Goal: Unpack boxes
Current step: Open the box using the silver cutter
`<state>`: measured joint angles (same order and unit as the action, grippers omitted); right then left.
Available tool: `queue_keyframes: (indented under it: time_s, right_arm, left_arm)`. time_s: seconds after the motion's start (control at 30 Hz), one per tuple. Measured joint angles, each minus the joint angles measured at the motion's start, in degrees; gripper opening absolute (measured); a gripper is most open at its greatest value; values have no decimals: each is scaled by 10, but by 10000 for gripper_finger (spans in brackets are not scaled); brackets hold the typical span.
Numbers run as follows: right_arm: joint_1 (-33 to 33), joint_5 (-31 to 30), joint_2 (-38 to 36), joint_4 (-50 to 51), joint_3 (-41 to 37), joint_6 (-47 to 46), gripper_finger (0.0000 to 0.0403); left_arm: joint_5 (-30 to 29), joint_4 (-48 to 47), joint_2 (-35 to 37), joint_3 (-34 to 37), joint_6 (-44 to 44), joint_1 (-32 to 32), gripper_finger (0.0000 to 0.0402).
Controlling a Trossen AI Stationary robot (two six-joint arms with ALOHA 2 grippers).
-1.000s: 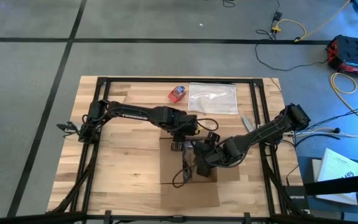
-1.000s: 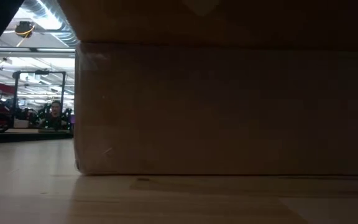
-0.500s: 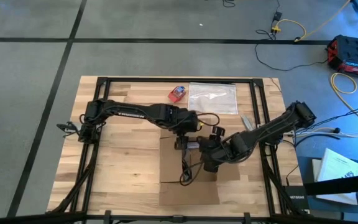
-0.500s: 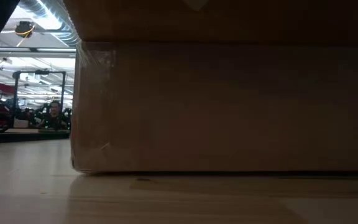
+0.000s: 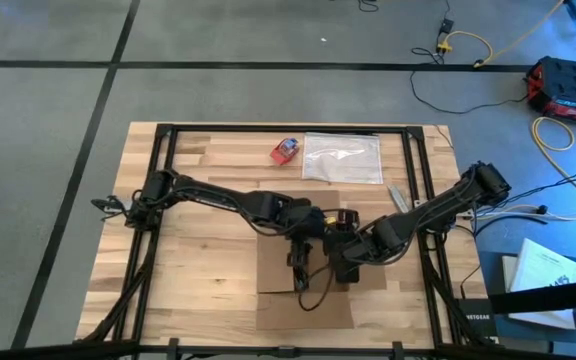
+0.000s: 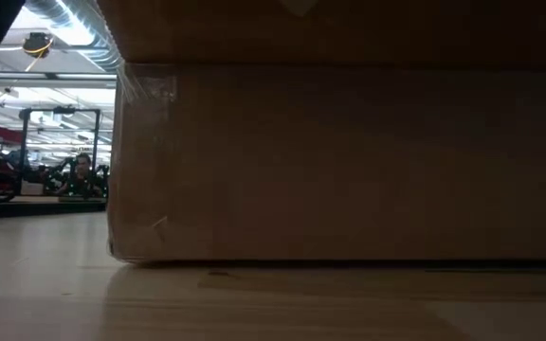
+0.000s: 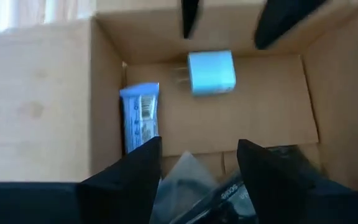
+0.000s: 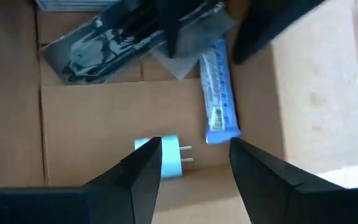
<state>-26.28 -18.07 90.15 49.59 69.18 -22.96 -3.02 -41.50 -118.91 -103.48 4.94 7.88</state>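
The brown cardboard box (image 5: 303, 290) lies open on the table near its near edge. On its floor are a light-blue plug adapter (image 7: 211, 71), a blue wrapped bar (image 7: 140, 118) along one wall, and a dark plastic bag (image 7: 253, 190). My left gripper (image 7: 197, 168) hangs open inside the box, right over the bag's clear end. My right gripper (image 8: 194, 165) faces it from the other side, open over bare cardboard between the adapter (image 8: 163, 155) and the bar (image 8: 219, 93). My left gripper points down into the box, its fingers on either side of the bag's clear corner (image 7: 185, 171). I cannot tell whether they touch it. The bag lies flat on the box floor.
A small red-and-blue object (image 5: 285, 150) and a clear plastic bag (image 5: 343, 158) lie at the table's far edge. Black frame rails (image 5: 418, 180) run along the table's sides. The box's wall (image 6: 349, 161) fills the low view. A person (image 6: 83, 170) shows far off in the room.
My left gripper has moved toward the table's near edge, from the box's far rim to over its middle. My right gripper has rolled at the wrist and stayed about where it was. The box has shifted a little in the low view.
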Motion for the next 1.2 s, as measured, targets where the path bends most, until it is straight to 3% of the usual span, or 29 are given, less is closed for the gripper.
queue_keyframes:
  time_s: [0.17,0.47,0.87,1.1,1.2]
  right_arm:
    - [1,52,0,-67,-36,42,175]
    - [1,99,1,-53,-87,36,175]
    - [1,95,0,-62,-95,35,175]
    - [0,97,1,-64,-96,42,175]
    - [0,97,1,-61,-96,48,175]
  left_arm:
    - [6,5,-18,0,22,0,188]
    - [15,-24,-19,0,52,0,186]
    - [51,-138,-13,-9,87,-1,186]
    - [56,-142,-10,-76,95,0,186]
    - [55,-189,-12,-102,96,0,186]
